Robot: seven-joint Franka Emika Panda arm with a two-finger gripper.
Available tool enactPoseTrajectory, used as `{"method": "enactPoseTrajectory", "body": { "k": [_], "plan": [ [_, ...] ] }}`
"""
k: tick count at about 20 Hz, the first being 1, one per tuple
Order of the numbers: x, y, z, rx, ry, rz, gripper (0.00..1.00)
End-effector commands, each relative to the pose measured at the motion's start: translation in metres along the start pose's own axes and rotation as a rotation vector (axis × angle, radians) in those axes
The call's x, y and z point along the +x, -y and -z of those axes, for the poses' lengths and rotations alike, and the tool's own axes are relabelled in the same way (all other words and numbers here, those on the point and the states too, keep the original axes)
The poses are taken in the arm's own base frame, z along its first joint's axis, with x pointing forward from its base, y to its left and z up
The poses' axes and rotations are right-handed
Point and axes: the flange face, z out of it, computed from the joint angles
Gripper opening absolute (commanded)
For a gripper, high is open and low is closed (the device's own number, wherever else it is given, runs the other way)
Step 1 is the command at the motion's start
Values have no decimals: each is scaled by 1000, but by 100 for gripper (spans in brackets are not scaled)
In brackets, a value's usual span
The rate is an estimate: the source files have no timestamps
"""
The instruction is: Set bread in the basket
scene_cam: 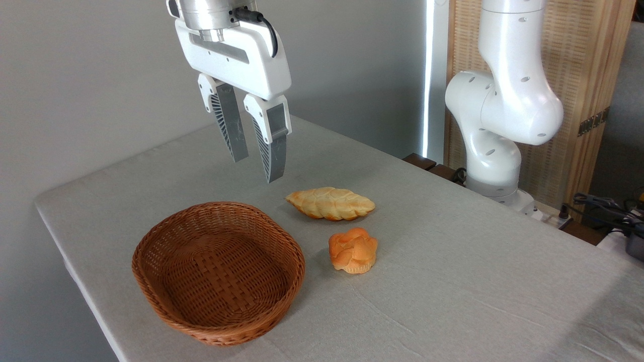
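The bread is a long golden braided loaf with pointed ends, lying flat on the cloth right of the basket. That basket is a shallow oval of reddish-brown wicker at the front left, with nothing in it. My gripper hangs open above the table, behind the basket and up and left of the bread, touching neither. Nothing is between its grey ribbed fingers.
A small round orange bun sits just in front of the bread. The arm's white base stands at the table's far right edge, with cables beside it. The table is covered in a light grey cloth, its left edge near the basket.
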Motion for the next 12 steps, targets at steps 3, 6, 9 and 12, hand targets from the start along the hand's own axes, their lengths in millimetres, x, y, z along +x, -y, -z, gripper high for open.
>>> {"method": "enactPoseTrajectory", "body": {
  "k": [3, 6, 9, 12],
  "plan": [
    [-4, 2, 3, -20, 5, -11, 100],
    [-3, 1, 3, -21, 6, -12, 100],
    [-3, 1, 3, -21, 6, -12, 100],
    [-5, -6, -1, -28, 12, -24, 100]
  ]
}}
